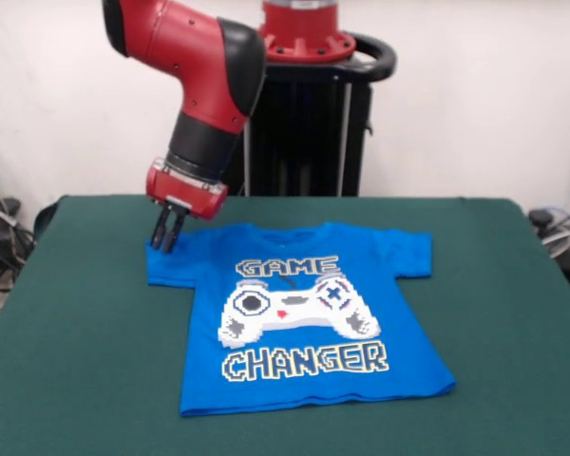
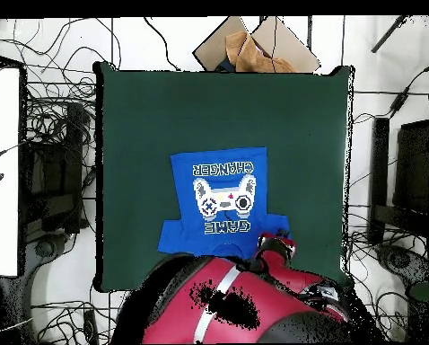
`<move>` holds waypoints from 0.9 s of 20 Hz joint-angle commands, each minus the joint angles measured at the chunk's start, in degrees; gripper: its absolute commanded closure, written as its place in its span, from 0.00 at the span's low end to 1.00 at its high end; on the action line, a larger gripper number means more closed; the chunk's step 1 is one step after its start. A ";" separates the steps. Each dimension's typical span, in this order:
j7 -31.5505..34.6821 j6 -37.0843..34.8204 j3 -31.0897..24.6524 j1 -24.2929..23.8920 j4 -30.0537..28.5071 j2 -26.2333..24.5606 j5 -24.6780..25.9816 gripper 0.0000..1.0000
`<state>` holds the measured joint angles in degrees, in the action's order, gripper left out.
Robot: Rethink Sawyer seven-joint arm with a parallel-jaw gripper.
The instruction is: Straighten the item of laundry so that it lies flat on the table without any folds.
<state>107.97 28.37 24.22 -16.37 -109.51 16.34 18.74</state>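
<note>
The small bright blue T-shirt (image 1: 309,318) with a white game controller print lies spread flat, print up, in the middle of the dark green felt table (image 1: 76,361). The gripper (image 1: 167,231) of the red and black arm (image 1: 204,85) is clenched on the sleeve at the shirt's upper left corner in the front view.

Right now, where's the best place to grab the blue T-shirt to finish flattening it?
Probably the sleeve edge under the gripper. The bright blue short-sleeved T-shirt lies almost flat on the dark green felt table, so pinch that sleeve's outer hem from above and pull outward, away from the body.
</note>
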 commanded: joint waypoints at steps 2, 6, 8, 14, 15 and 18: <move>5.54 1.27 -1.22 0.67 6.09 -1.82 -2.93 1.00; 5.59 -0.91 -3.27 -0.76 6.32 -1.01 -0.60 1.00; 5.59 -0.73 -3.37 -0.81 6.24 -1.14 -0.54 1.00; 6.01 -5.62 -9.28 -4.94 5.28 0.57 4.63 1.00; 6.18 -5.28 -9.34 -4.81 5.09 0.42 4.65 1.00; 6.39 -4.80 -9.11 -4.58 4.93 0.10 4.46 1.00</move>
<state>107.97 28.81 23.54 -20.63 -109.40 16.19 22.24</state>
